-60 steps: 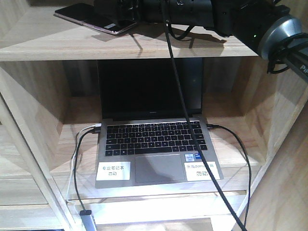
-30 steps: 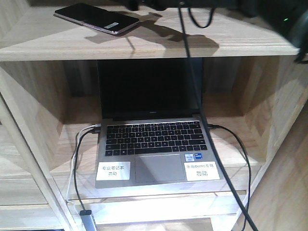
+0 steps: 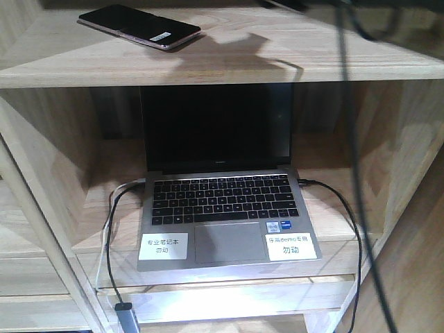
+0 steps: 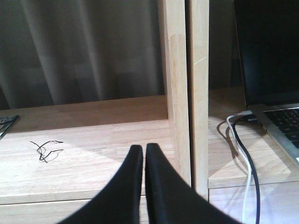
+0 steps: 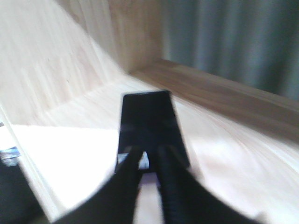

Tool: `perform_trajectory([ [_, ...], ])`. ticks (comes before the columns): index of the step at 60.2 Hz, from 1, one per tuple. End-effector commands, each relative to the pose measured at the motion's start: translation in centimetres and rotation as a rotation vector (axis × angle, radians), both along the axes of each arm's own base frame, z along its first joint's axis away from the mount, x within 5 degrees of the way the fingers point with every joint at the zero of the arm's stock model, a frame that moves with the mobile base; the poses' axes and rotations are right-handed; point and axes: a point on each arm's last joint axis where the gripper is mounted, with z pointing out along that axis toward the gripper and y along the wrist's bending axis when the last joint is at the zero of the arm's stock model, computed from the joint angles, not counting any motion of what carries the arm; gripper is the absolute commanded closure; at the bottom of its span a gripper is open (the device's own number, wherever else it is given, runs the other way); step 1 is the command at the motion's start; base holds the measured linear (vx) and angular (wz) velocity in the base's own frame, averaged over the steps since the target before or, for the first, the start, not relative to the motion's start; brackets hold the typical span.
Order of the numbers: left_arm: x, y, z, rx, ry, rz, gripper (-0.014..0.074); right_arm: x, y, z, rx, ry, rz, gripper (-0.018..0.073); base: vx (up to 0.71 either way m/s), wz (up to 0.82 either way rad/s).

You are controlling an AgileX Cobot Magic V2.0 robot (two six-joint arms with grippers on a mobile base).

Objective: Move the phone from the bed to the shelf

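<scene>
Vs 0.5 s earlier: dark arm hardware along top edge of front view was nearly gone; only a hanging black arm cable (image 3: 354, 139) crossed the right side, further right than before. Phone (image 3: 139, 26) had not shifted.

Phone lay flat on top board of shelf (image 3: 229, 69), left part, glossy black slab w/ pinkish rim and small white sticker near its right end. Nothing touched it in front view. Shelf: pale wood, thick planks, visible grain, box compartments. Below, open grey laptop (image 3: 222, 208), dark screen, two white labels on palm rest, cables plugged both sides.

Right gripper (image 5: 148, 161): blurred view, black fingers a narrow gap apart, tips well back from phone's near end; no contact, nothing held. Phone (image 5: 149, 126) lay ahead on light board.

Left gripper (image 4: 144, 151): curved black fingers pressed together, empty, low before a shelf upright (image 4: 184, 93). Small black wire scrap (image 4: 45, 149) on board to its left; laptop corner and cables right.
</scene>
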Motion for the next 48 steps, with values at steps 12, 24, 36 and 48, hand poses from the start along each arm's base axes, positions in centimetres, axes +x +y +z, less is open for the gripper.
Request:
perform_trajectory([
  [12,-0.1,0.0,1.5,-0.007,-0.105,0.003,0.0595,-7.3,-4.6,0.4,0.104,-0.129,-0.202,0.0571,0.0,0.0],
  [24,-0.1,0.0,1.5,-0.007,-0.105,0.003,0.0595,-12.7,-6.8,-2.6,0.104,-0.122,-0.232,0.0569,0.0,0.0],
  [36,-0.1,0.0,1.5,-0.007,-0.105,0.003,0.0595,-17.7,-8.9,-6.4,0.118,-0.14,-0.27,0.0568,0.0,0.0],
  [48,-0.1,0.0,1.5,-0.007,-0.105,0.003,0.0595,-21.5,-10.3,-9.5,0.147,-0.157,-0.271,0.0566,0.0,0.0],
])
